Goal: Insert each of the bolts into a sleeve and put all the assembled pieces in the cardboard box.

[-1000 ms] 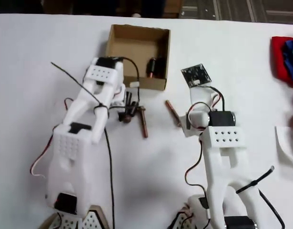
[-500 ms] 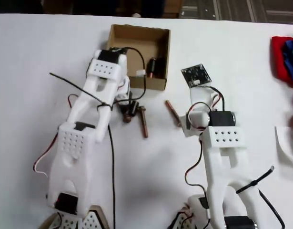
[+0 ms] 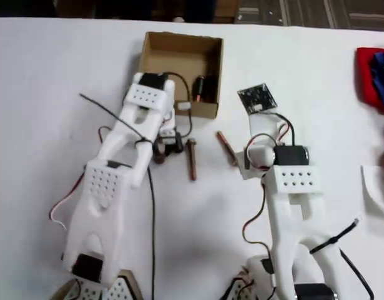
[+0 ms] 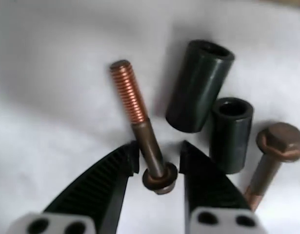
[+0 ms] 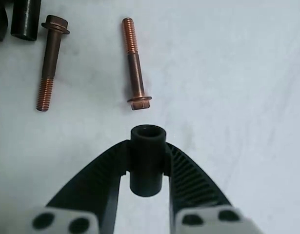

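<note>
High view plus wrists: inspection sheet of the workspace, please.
Surface: white table.
Job's things: cardboard box holds one piece, apparently assembled; two loose sleeves and three bolts lie on the table.
Clutter: red cloth and white object at the right edge.
Grippers: left tool at a bolt's head; right tool holds a third sleeve.
Cables: black cable crosses the left arm; red wires beside both arms.
Surroundings: dark floor beyond the table.
</note>
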